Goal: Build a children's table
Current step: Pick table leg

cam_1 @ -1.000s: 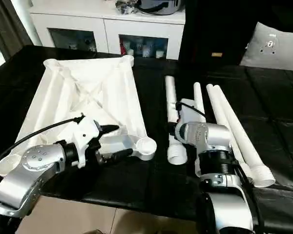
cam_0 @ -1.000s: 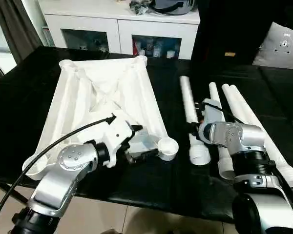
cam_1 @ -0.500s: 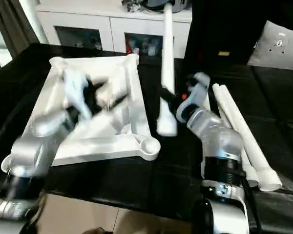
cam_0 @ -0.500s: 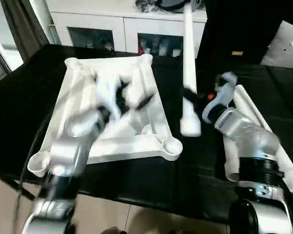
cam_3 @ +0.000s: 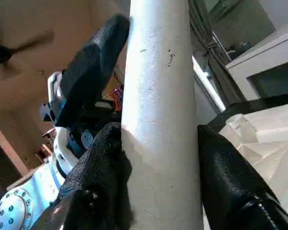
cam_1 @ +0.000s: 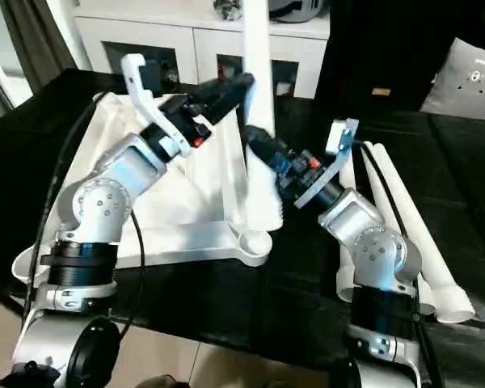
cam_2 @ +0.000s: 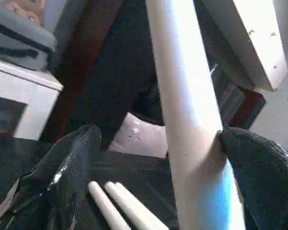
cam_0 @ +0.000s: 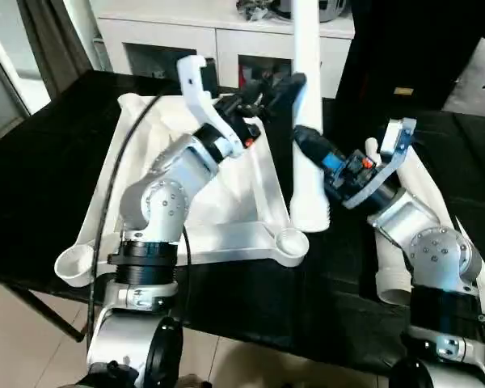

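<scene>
Lying ribbed side up on the black table [cam_0: 32, 170], the white table top [cam_0: 125, 174] is the largest item; the left arm crosses it, so much of its ribbing is hidden. Two round corner sockets on its near edge show open and hold nothing: one at the near left corner [cam_0: 74, 263], one at the near right corner [cam_0: 292, 245].

Behind the black table stands a white cabinet [cam_0: 226, 36] with dark glass doors; its contents cannot be made out, and the objects on its top are cut off by the picture edge.

One leg [cam_0: 307, 121] is held upright above the black table, wide end down just beside the near right socket; its upper end runs out of frame. The right gripper [cam_3: 156, 158] is clamped on this leg, a black finger pressed to each side. The left gripper [cam_2: 153, 158] stands spread wide higher up the same leg; one finger [cam_2: 259, 167] lies against the tube, the other finger [cam_2: 67, 167] stands apart from it, so it has no grasp.

The remaining legs [cam_1: 396, 218] lie side by side on the black table to the right, partly hidden by the right arm; their exact count cannot be told.

A grey cushion [cam_1: 469, 81] is cut off at the far right.
</scene>
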Controlling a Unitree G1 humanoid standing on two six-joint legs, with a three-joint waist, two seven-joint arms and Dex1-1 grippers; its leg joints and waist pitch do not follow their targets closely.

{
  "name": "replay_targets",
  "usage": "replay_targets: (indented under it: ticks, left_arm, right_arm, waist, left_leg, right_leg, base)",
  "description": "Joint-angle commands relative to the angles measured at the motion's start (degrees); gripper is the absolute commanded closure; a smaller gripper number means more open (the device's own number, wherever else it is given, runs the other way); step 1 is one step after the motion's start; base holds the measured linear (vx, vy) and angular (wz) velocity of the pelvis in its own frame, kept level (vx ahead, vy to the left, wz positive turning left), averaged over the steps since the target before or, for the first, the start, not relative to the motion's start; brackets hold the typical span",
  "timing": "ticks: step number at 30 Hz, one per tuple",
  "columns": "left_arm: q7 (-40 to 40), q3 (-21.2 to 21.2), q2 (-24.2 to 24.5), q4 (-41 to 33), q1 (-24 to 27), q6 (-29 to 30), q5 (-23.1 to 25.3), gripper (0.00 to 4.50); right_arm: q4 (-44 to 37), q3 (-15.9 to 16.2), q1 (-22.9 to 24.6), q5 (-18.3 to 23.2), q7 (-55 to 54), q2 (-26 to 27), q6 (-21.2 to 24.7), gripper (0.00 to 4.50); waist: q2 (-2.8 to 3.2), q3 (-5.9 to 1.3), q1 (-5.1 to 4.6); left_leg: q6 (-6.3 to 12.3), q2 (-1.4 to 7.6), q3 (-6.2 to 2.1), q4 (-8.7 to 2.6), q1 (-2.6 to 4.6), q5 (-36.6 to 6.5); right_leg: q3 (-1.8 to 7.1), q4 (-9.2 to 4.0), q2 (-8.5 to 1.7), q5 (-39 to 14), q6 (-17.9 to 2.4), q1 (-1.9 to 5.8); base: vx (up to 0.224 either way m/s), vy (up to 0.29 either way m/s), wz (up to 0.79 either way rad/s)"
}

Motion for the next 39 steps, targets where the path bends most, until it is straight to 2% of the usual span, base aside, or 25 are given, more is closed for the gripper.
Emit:
replay_targets:
  ticks: [1,3,5,6,8,9,10,12,13,14,15,16,17,18,19,21,26,30,38,39]
  left_arm:
    - [-1.4,-0.9,-0.3,-0.7,-0.3,0.4,-1.1,0.00]
    - [-0.6,-1.0,-0.4,-0.3,-0.6,-0.6,-0.2,0.00]
    - [1.0,-2.3,-0.4,0.7,-0.8,-5.1,4.4,0.00]
    - [1.5,-2.5,-0.4,0.8,-0.7,-5.6,5.0,0.00]
    - [5.4,-2.8,-1.0,1.3,-0.9,-7.0,7.7,0.17]
    - [10.9,-2.8,-1.8,2.3,-1.3,-8.2,10.8,0.27]
    - [11.4,-2.8,-1.9,2.4,-1.3,-8.3,11.1,0.34]
    - [18.6,-1.8,-3.3,3.8,-1.6,-9.4,13.7,0.37]
    - [21.0,-1.1,-4.3,3.8,-1.4,-10.0,13.8,0.47]
    - [22.2,-0.6,-4.9,3.7,-1.2,-10.3,13.8,0.61]
    - [23.2,-0.5,-5.3,3.5,-0.8,-11.3,14.3,0.72]
    - [23.6,-0.8,-5.7,3.3,-0.5,-12.6,15.2,0.74]
    - [23.6,-0.8,-5.7,3.3,-0.5,-12.6,15.2,0.75]
    - [23.8,-1.3,-6.1,3.0,-0.1,-14.1,16.5,0.80]
    - [23.8,-1.4,-6.1,3.0,-0.1,-14.2,16.5,0.98]
    - [23.7,-1.6,-6.4,2.8,-0.2,-14.6,16.7,1.10]
    - [24.8,-1.8,-6.4,2.7,0.0,-14.9,15.8,1.46]
    - [24.4,-2.3,-6.4,2.4,0.3,-15.2,15.4,1.69]
    - [22.9,-2.8,-6.8,1.5,0.9,-14.2,13.8,2.33]
    - [22.6,-3.0,-6.8,1.3,1.1,-13.9,13.6,2.35]
  right_arm:
    - [-2.2,2.2,0.7,-0.2,1.9,-0.7,-1.9,2.66]
    - [-2.7,4.9,1.3,-3.7,1.9,-0.9,-5.6,2.66]
    - [-2.9,8.8,1.6,-9.8,-0.4,0.1,-11.5,2.66]
    - [-2.8,9.4,1.6,-10.8,-1.2,0.4,-12.4,2.66]
    - [-2.1,10.7,1.3,-13.7,-3.6,1.5,-15.8,2.66]
    - [-1.3,12.0,1.0,-16.5,-4.9,2.4,-19.3,2.66]
    - [-1.3,12.1,1.0,-16.7,-5.1,2.4,-19.6,2.66]
    - [0.2,14.3,0.5,-21.5,-8.3,2.8,-24.6,2.66]
    - [0.6,14.7,0.4,-22.1,-8.6,3.4,-26.4,2.66]
    - [0.8,15.0,0.4,-22.3,-8.6,3.8,-27.5,2.66]
    - [1.2,15.6,0.4,-23.5,-9.0,4.4,-30.0,2.66]
    - [1.6,16.4,0.5,-24.6,-9.2,4.9,-32.1,2.66]
    - [1.6,16.4,0.5,-24.6,-9.2,4.9,-32.1,2.66]
    - [2.2,17.3,0.6,-26.2,-10.0,5.7,-34.9,2.66]
    - [2.3,17.3,0.6,-26.3,-10.1,5.8,-35.2,2.66]
    - [3.1,17.9,0.7,-27.3,-10.9,6.4,-37.4,2.66]
    - [4.8,18.6,0.8,-28.1,-11.5,6.8,-40.2,2.66]
    - [5.3,18.4,0.8,-28.2,-11.3,6.8,-40.9,2.66]
    - [6.7,18.5,0.6,-28.1,-11.3,6.5,-42.7,2.66]
    - [6.8,18.5,0.5,-28.1,-11.3,6.4,-42.8,2.66]
  waist:
    - [-0.24,-4.16,0.44]
    - [-0.35,-4.14,0.43]
    - [-0.34,-4.10,0.17]
    - [-0.32,-4.06,0.07]
    - [-0.24,-4.00,-0.11]
    - [-0.34,-4.03,-0.15]
    - [-0.32,-3.99,-0.23]
    - [-0.31,-4.01,-0.26]
    - [-0.37,-3.98,-0.26]
    - [-0.34,-4.10,-0.20]
    - [-0.47,-4.16,-0.22]
    - [-0.33,-4.21,-0.20]
    - [-0.32,-4.25,-0.21]
    - [-0.65,-4.27,-0.21]
    - [-0.31,-4.29,-0.14]
    - [-0.42,-4.21,-0.17]
    - [-0.15,-4.00,-0.29]
    - [-0.06,-4.11,-0.31]
    - [-0.12,-4.11,-0.33]
    - [-0.37,-4.12,-0.36]
  left_leg:
    - [2.78,4.33,-1.44,-4.14,0.62,-6.9]
    - [2.66,4.38,-1.44,-4.20,0.52,-6.8]
    - [2.26,4.53,-1.61,-4.34,0.39,-7.4]
    - [2.11,4.57,-1.63,-4.39,0.41,-7.6]
    - [1.60,4.60,-1.58,-4.44,0.64,-8.9]
    - [1.46,4.71,-1.62,-4.46,0.52,-8.9]
    - [1.32,4.75,-1.67,-4.47,0.48,-9.1]
    - [1.10,4.58,-1.66,-4.43,0.54,-9.1]
    - [1.15,4.63,-1.57,-4.39,0.65,-9.7]
    - [1.56,4.55,-1.67,-4.44,0.41,-9.0]
    - [1.87,4.68,-1.67,-4.47,0.36,-8.6]
    - [2.31,4.74,-1.67,-4.41,0.31,-8.1]
    - [2.87,4.75,-1.70,-4.37,0.26,-7.4]
    - [3.25,4.78,-1.64,-4.35,0.28,-7.0]
    - [3.87,4.92,-1.70,-4.30,0.36,-6.6]
    - [4.40,4.88,-1.69,-4.30,0.22,-6.4]
    - [3.59,4.94,-1.75,-4.54,0.39,-9.4]
    - [3.57,5.00,-1.85,-4.57,0.31,-8.7]
    - [4.04,5.04,-1.75,-4.49,0.32,-8.4]
    - [4.05,5.01,-1.69,-4.45,0.31,-8.3]
  right_leg:
    - [1.89,-4.40,-4.81,-13.0,-13.4,3.24]
    - [1.86,-4.38,-4.75,-12.5,-13.3,3.25]
    - [1.84,-4.41,-4.82,-12.4,-12.6,3.19]
    - [1.84,-4.56,-4.83,-12.8,-12.3,3.13]
    - [1.93,-4.63,-4.86,-14.1,-12.2,3.01]
    - [1.89,-4.58,-4.81,-13.8,-12.0,3.00]
    - [1.88,-4.53,-4.79,-13.5,-11.9,3.02]
    - [1.80,-4.56,-4.78,-13.4,-11.7,3.06]
    - [1.81,-4.74,-4.81,-13.6,-11.9,2.93]
    - [1.80,-4.54,-4.88,-12.5,-12.1,3.24]
    - [1.78,-4.45,-4.91,-11.7,-12.3,3.22]
    - [1.70,-4.40,-4.90,-10.3,-12.6,3.06]
    - [1.66,-4.20,-4.89,-8.5,-13.0,3.22]
    - [1.62,-4.17,-4.88,-7.8,-13.1,3.23]
    - [1.56,-4.10,-4.99,-6.9,-13.5,3.10]
    - [1.51,-4.00,-5.03,-6.5,-13.8,3.25]
    - [1.50,-4.32,-5.00,-9.5,-13.8,3.16]
    - [1.53,-4.05,-4.97,-7.6,-13.8,3.24]
    - [1.51,-4.00,-5.04,-6.7,-14.6,3.30]
    - [1.52,-3.99,-5.04,-6.7,-14.6,3.33]
  base:
    - [0.000,0.000,0.00]
    - [0.000,0.000,0.00]
    - [0.000,0.000,0.00]
    - [0.000,0.000,0.00]
    - [0.000,0.000,0.00]
    - [0.000,0.000,0.00]
    - [0.000,0.000,0.00]
    - [0.000,0.000,0.00]
    - [0.000,0.000,0.00]
    - [0.000,0.000,0.00]
    - [0.000,0.000,0.00]
    - [0.000,0.000,0.00]
    - [0.000,0.000,0.00]
    - [0.000,0.000,0.00]
    - [0.000,0.000,0.00]
    - [0.000,0.000,0.00]
    - [0.000,0.000,0.00]
    - [0.000,0.000,0.00]
    - [0.000,0.000,0.00]
    - [0.000,0.000,0.00]
